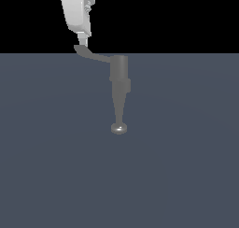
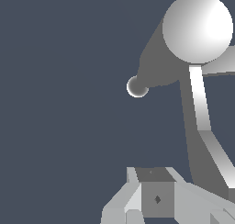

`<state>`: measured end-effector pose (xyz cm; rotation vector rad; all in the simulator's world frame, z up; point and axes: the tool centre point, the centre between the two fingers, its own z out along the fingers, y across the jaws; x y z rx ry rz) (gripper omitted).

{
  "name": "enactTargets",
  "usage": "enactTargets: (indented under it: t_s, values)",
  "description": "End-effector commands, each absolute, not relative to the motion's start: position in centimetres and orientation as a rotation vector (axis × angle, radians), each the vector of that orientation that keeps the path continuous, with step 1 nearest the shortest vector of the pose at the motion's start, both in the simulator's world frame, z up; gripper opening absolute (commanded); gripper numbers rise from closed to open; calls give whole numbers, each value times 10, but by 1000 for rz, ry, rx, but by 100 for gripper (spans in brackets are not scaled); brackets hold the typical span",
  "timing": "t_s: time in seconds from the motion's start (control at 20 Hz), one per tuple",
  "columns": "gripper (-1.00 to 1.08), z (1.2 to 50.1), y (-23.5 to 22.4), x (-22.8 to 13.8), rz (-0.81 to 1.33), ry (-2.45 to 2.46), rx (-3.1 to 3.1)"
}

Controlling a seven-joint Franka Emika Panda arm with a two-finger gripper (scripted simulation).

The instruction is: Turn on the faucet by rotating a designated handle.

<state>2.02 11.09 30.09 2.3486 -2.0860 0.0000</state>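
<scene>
Spout tip: the shiny rounded tip of the small matte grey faucet lay nearest the exterior camera, low over the dark blue-grey desk, with the tapering spout running back from it to the body.

Faucet body: the cylindrical upright body stood near the middle of the exterior view, just under the line where the desk met the black backdrop. In the wrist view its top showed as a bright round cap.

Handle: the thin, flat grey lever stuck out from the cylinder's top toward the exterior view's left, its long axis running sideways and its widened end slightly upturned. In the wrist view it ran as a pale strip from the round cap toward the fingers.

Hand: the white hand hung farthest back, coming down from above onto the handle's outer end, touching it or just above it.

Hand state: I could not tell whether the fingers were apart or together; neither view showed the tips clearly.

Key relation: the pivot lay along the lever toward the exterior view's right of the hand, so I judged a sideways push at that far end would swing the handle about the cylinder.
</scene>
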Motion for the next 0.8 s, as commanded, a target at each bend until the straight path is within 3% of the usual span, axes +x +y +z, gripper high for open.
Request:
enactTargets:
  t_s: [0.0,0.75]
  values:
    - [-100,301,111,20,0,-2086,2348]
    - [-100,301,105,-21,0,-2087,2348]
